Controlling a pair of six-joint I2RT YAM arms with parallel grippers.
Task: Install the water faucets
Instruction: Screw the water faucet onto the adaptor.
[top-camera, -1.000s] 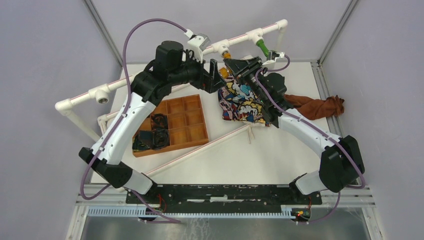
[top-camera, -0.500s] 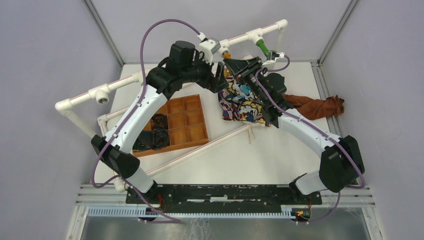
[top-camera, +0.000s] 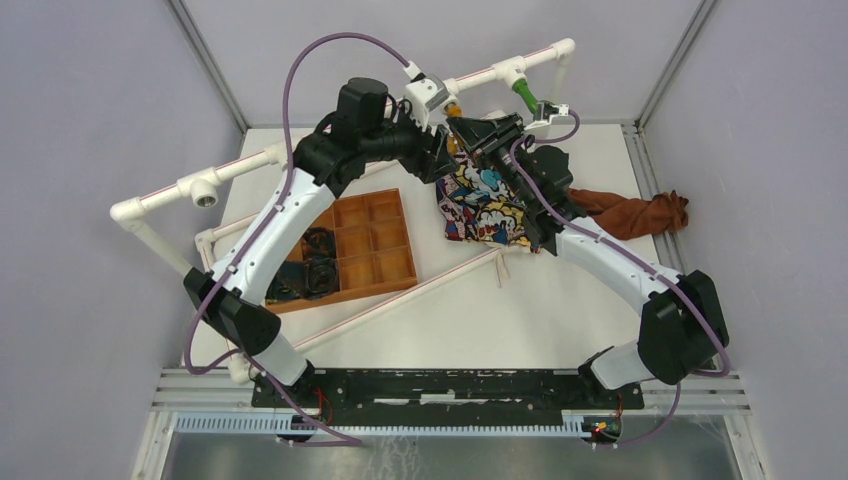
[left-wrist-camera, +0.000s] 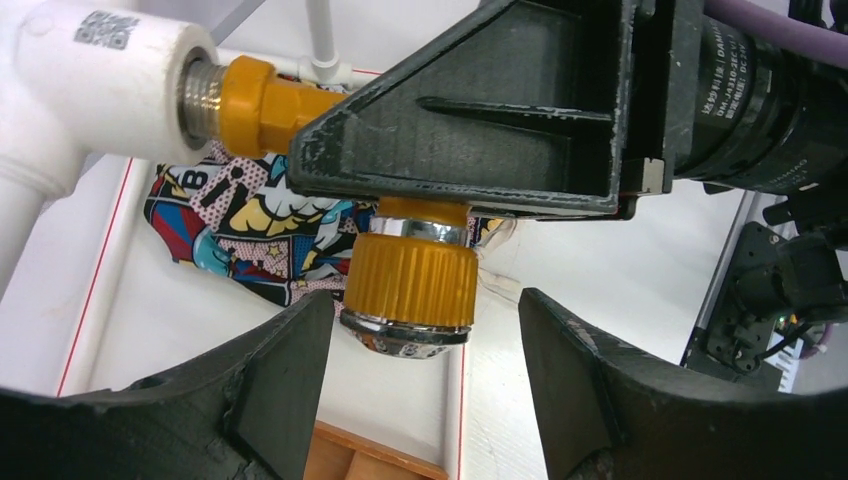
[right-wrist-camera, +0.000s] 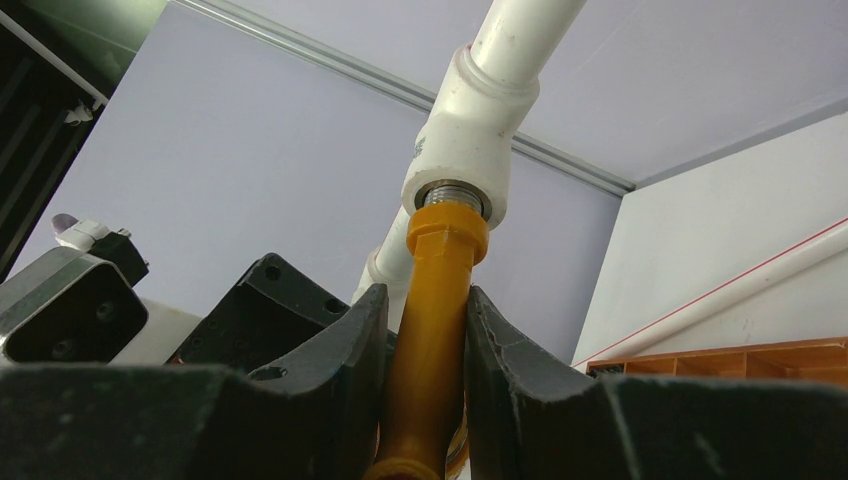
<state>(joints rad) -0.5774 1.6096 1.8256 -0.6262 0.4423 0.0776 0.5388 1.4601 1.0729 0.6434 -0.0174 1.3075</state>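
Two faucets sit on the far white pipe (top-camera: 485, 75). Left side: orange tray (top-camera: 390, 262) on the table. The left gripper (left-wrist-camera: 420, 400) has its fingers apart, flanking the knob of the orange-yellow faucet (left-wrist-camera: 410, 285) without touching it. The faucet's thread enters a T-fitting (left-wrist-camera: 110, 85), with some thread showing. The right gripper (right-wrist-camera: 428, 340) is clamped on the faucet body. Far right: green faucet (top-camera: 524, 95) in the next fitting.
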